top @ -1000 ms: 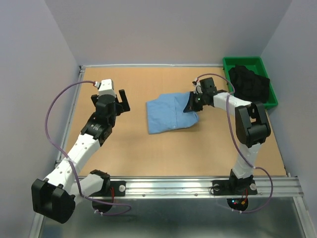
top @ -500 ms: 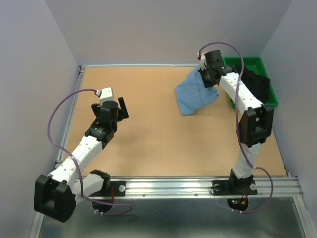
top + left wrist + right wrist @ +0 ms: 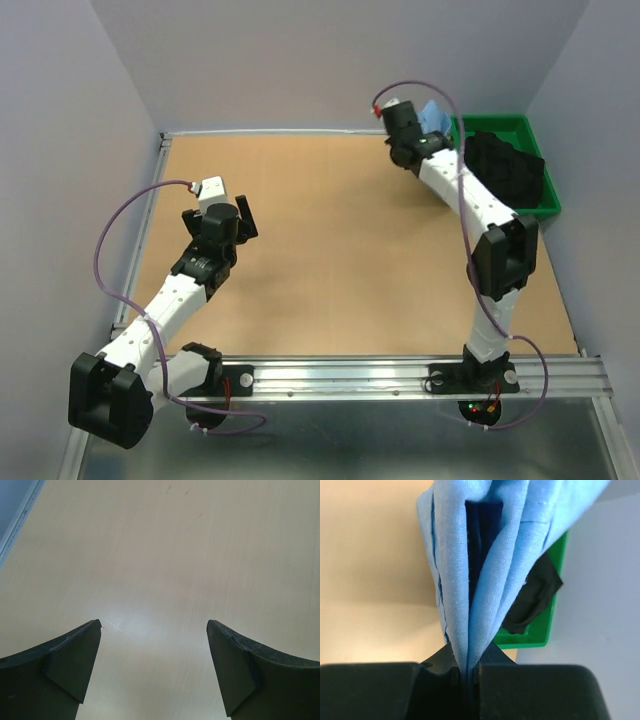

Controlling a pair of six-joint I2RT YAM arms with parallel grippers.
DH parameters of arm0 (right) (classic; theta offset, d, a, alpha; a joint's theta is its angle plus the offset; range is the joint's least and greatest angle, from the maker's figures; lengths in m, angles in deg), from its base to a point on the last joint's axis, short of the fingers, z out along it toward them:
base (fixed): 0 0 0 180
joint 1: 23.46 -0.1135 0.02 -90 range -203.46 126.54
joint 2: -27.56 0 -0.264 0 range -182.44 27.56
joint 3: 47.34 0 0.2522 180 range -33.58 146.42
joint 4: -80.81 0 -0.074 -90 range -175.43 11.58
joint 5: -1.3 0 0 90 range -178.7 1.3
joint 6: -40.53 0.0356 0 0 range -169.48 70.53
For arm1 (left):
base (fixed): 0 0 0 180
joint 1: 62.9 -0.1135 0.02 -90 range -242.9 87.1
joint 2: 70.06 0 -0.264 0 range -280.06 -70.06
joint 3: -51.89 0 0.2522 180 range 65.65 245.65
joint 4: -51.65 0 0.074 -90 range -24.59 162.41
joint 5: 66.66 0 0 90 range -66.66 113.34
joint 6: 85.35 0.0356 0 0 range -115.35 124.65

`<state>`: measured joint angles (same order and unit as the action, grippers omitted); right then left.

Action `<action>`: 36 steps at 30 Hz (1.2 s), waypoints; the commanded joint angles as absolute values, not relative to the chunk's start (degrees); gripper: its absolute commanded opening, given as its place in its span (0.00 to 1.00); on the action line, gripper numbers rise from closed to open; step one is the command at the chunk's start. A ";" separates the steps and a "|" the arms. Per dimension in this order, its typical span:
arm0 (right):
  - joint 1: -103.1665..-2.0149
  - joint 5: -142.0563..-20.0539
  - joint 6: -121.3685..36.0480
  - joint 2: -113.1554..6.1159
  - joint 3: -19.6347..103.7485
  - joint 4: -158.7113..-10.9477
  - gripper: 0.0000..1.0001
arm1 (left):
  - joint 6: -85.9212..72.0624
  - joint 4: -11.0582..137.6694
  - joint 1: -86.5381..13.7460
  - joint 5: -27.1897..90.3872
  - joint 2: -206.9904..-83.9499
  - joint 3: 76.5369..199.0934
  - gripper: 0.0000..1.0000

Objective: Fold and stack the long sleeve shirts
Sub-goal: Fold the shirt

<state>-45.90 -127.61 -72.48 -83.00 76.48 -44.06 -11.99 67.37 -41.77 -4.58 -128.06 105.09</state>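
Right arm (image 3: 470, 200) extended far, right hand (image 3: 467, 672) pinching blue shirt (image 3: 452, 555).

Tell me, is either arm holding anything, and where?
The right gripper pinches the light blue shirt by a bunched edge of its layers; the left gripper is open, holding nothing.

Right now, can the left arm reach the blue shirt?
Probably not. The right gripper holds the shirt pinched up at the far right by the green bin, while the left gripper hangs open over the table far left.
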 commanded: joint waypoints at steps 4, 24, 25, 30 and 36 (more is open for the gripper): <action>-61.77 -139.06 -69.87 -93.37 66.71 -46.67 0.00 | -11.61 65.32 -42.07 -7.69 -127.28 107.31 0.99; -82.00 -125.97 -59.24 -104.19 70.48 -40.08 0.48 | -13.01 65.32 -42.85 -7.25 -126.23 107.57 0.99; -82.00 -124.48 -58.36 -102.97 71.79 -39.73 0.52 | -13.54 65.32 -42.86 -6.55 -126.14 107.57 0.99; -82.00 -115.25 -55.37 -97.69 75.14 -38.05 0.73 | -19.42 70.31 -42.86 -3.65 -124.30 109.67 0.99; -80.42 -114.45 -53.43 -88.13 69.35 -37.96 0.73 | -27.60 75.33 -42.86 -0.75 -124.72 112.40 0.99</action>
<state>-81.50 -117.38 -56.39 -96.58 71.41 -38.31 -21.50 72.37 -42.51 -2.62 -125.24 108.87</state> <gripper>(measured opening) 0.736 0.986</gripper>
